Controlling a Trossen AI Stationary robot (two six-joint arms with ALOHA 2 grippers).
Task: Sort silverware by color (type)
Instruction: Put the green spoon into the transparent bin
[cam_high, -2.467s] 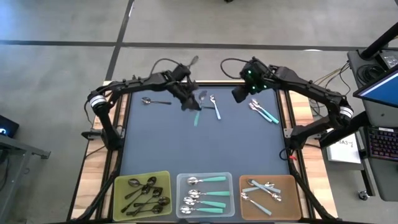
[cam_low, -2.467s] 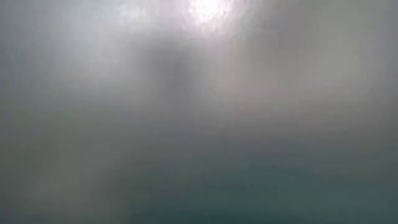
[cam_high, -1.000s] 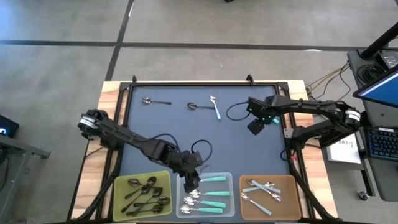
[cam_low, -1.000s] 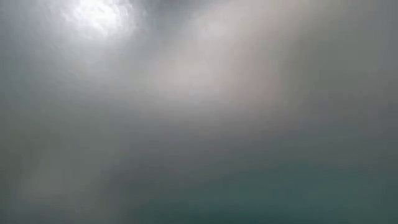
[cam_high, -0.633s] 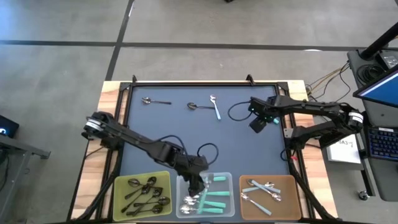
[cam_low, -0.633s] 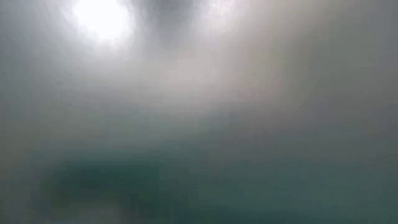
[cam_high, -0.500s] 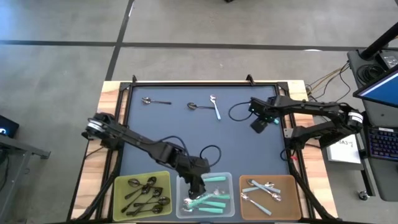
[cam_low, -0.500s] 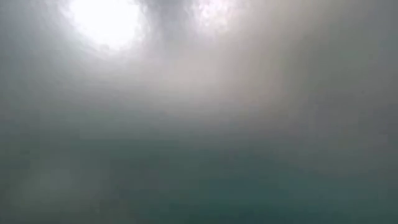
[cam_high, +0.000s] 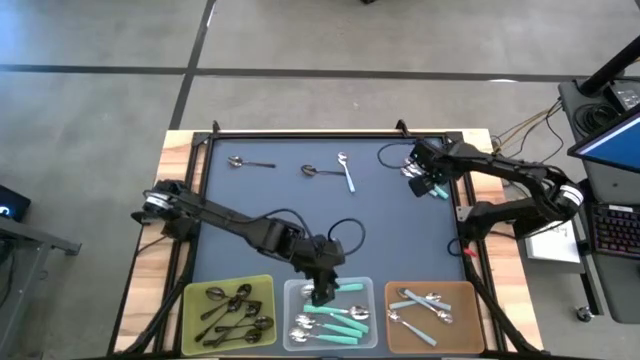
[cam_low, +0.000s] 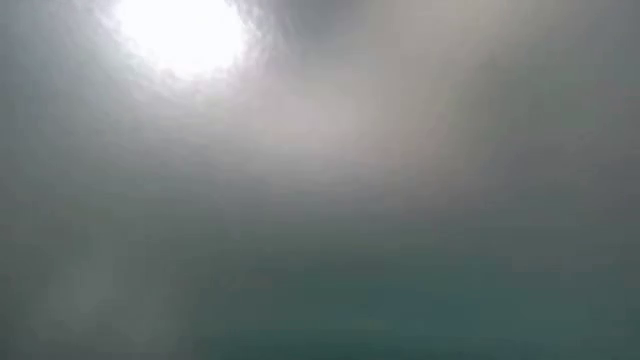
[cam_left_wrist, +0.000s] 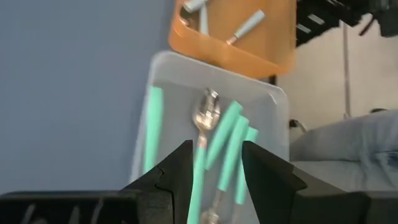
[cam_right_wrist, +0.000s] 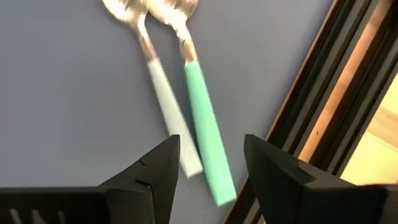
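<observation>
My left gripper (cam_high: 322, 292) (cam_left_wrist: 214, 146) hangs open over the clear middle tray (cam_high: 296, 290), where several teal-handled spoons (cam_high: 340, 315) lie; one of them (cam_left_wrist: 203, 134) lies below the gap between its fingers, untouched. My right gripper (cam_high: 425, 182) (cam_right_wrist: 211, 140) hovers open at the far right of the mat above a light-blue-handled spoon (cam_right_wrist: 166, 115) and a teal-handled spoon (cam_right_wrist: 204, 124) lying side by side. On the far part of the mat lie a dark all-metal spoon (cam_high: 246, 162), another spoon (cam_high: 314, 171) and a light-blue one (cam_high: 347, 174). The low view shows only blur.
Along the near edge stand an olive tray (cam_high: 262, 285) with dark metal spoons, the clear tray, and an orange tray (cam_high: 470, 295) (cam_left_wrist: 249, 57) with light-blue-handled spoons. The mat's raised black frame (cam_right_wrist: 323, 87) runs close beside the right gripper. Bare dark mat (cam_high: 260, 210) lies mid-table.
My left gripper has drifted a little toward the table's right edge over the clear tray and let go of a teal spoon, which now lies slanted among the others there. My right gripper has come down over the two spoons at the far right.
</observation>
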